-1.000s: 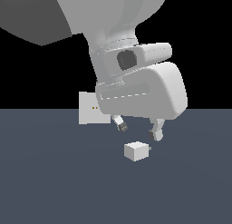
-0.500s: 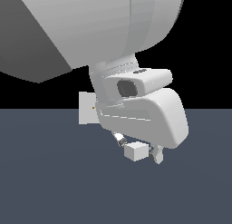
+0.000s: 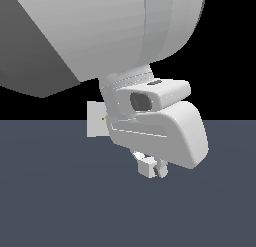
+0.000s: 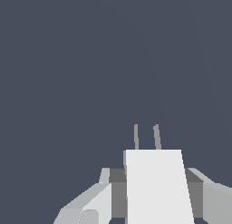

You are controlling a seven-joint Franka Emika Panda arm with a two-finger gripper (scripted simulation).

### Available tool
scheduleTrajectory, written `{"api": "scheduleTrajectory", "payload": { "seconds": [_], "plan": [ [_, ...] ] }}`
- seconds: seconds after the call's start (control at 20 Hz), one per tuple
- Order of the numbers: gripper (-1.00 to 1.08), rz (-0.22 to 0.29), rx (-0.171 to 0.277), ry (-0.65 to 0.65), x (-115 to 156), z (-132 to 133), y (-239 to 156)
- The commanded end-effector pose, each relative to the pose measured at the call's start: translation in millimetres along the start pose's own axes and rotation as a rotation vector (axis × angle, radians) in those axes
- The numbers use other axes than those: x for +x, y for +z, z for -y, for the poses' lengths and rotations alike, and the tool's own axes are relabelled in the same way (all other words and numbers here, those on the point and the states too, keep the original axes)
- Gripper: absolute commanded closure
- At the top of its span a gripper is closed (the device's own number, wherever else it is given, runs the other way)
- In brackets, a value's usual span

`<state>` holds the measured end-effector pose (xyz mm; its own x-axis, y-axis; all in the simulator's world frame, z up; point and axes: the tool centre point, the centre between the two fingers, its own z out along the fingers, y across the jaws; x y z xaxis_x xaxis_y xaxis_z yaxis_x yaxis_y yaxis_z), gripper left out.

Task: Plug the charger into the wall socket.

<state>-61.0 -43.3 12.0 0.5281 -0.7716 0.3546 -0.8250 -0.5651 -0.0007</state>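
the gripper (image 3: 151, 167) hangs low over the dark grey floor (image 3: 60, 201), most of it hidden in the exterior view by the arm's bulky white wrist housing (image 3: 165, 133). the charger (image 3: 148, 167) sits between the fingers, a small white cube showing just below that housing, near the middle of the scene. in the wrist view the charger (image 4: 157, 187) fills the gap between the two fingers (image 4: 86, 205), with a grey pad against each of its sides, so the fingers look clamped on it. its two thin prongs (image 4: 146, 137) stick out of the cube's far side, pointing away from the camera over bare floor. whether the cube rests on the floor or is lifted off it cannot be told. the wall socket (image 3: 95, 119) stands upright farther back, toward the exterior view's left of the gripper, a flat white plate with one tiny yellowish hole showing; its right part is covered by the arm. the charger and the socket are well apart.
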Motion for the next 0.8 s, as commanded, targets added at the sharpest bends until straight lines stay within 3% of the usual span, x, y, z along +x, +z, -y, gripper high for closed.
{"api": "scheduleTrajectory", "payload": {
  "seconds": [0.0,0.4,0.75],
  "plan": [
    [1.08,0.0,0.0,-0.002,-0.8,0.6,0.4],
    [1.08,-0.001,0.007,-0.02,1.7,1.7,-1.1],
    [1.08,-0.003,0.045,-0.119,6.9,11.6,-7.6]
  ]
}}
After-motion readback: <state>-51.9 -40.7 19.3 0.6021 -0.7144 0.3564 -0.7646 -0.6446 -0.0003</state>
